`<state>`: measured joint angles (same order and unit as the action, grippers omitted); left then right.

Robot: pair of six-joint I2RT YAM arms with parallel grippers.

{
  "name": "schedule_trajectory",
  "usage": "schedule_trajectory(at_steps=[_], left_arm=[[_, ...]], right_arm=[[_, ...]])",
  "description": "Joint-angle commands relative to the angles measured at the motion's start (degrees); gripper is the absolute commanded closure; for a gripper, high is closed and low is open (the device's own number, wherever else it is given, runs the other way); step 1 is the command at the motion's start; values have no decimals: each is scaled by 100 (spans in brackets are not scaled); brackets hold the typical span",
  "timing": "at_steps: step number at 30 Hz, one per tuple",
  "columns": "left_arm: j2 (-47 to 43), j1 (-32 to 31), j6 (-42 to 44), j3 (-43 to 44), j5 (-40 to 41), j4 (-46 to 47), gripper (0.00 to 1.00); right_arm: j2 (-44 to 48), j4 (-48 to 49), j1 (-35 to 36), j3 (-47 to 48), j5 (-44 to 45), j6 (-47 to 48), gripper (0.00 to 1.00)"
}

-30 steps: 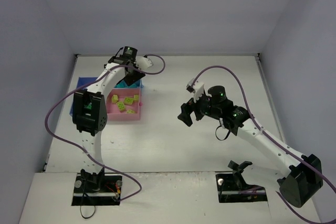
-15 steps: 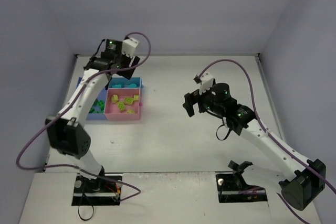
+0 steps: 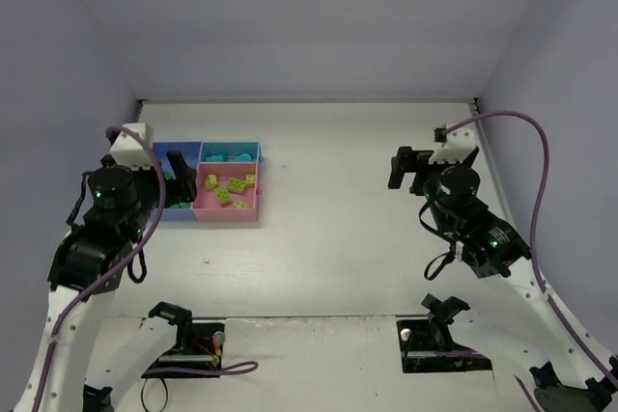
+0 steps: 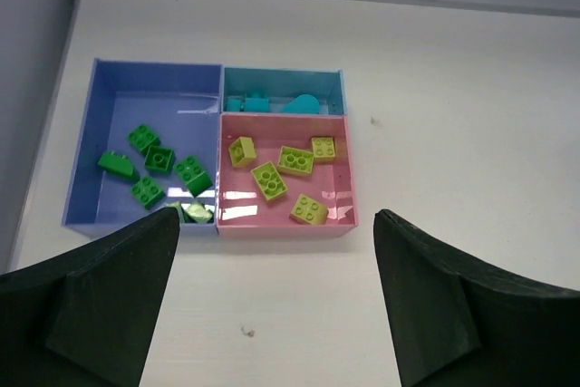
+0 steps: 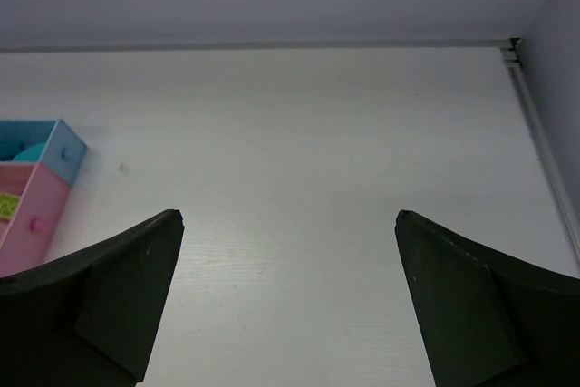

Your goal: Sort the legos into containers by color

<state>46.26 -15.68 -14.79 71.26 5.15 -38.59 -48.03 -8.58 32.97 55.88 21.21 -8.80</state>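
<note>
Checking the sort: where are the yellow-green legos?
Left wrist view: the yellow-green legos lie in the pink tray, right of the blue tray.

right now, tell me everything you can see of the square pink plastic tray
The square pink plastic tray is shallow and glossy, with low straight walls, and sits flat on the white table. Five loose yellow-green studded bricks lie scattered inside it, and nothing else. Its left wall adjoins the larger blue tray, and its far wall adjoins the narrow light-blue tray. No crack or damage shows.
</note>
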Motion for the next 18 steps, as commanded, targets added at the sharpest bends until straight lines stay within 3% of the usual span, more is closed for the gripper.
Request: schedule_trajectory(at_steps=[1, 7, 18], left_arm=[[-476, 13, -385, -156, 495, -368, 19], [-1601, 13, -534, -666, 1023, -535, 19], [-2463, 13, -543, -1272, 1593, -957, 19]], right_arm=[[329, -81, -36, 90, 919, -52, 0], [522, -311, -36, -59, 937, 62, 0], [593, -320, -36, -279, 1061, -8, 0]])
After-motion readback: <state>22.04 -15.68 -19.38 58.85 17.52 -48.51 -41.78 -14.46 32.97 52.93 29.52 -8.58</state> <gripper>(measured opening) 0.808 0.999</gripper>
